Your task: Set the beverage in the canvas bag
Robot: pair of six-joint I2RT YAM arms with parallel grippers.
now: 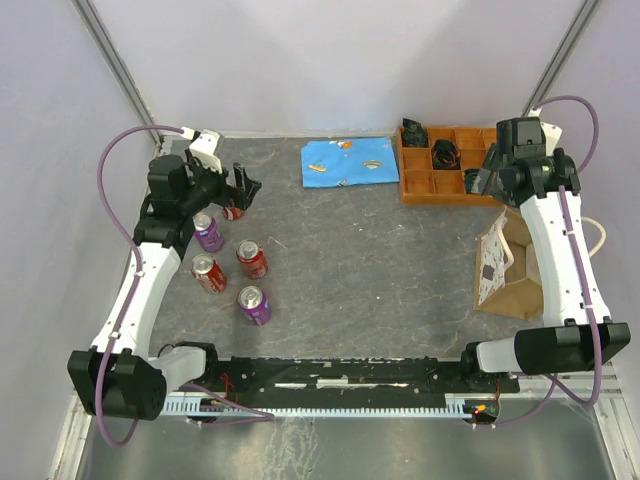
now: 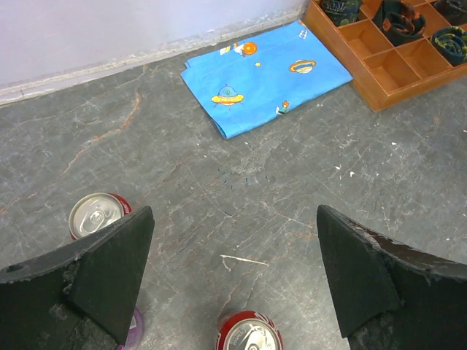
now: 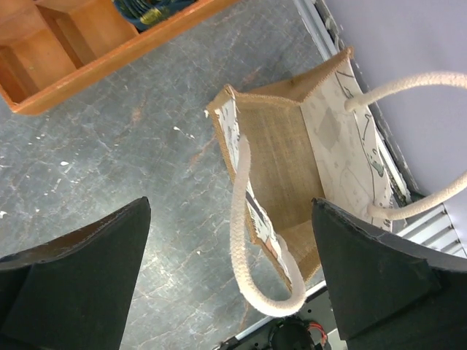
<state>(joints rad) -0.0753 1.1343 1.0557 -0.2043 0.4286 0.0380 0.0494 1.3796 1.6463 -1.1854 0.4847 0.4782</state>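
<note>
**Cans by the left arm, bag by the right**

The canvas bag [image 1: 505, 268] stands at the right edge of the top view with its mouth open upward. The right gripper [image 3: 230, 208] looks down into it, jaws wide apart and holding nothing. The beverage cans [image 1: 251, 259] stand upright in a cluster at centre left, well apart from the bag, so the left arm is the nearer one. The left gripper [image 2: 233, 219] hangs tilted over the cluster's far side, spread and empty. A red can [image 2: 96, 215] sits just beside one finger, outside the gap, and looks the likeliest pick
</note>
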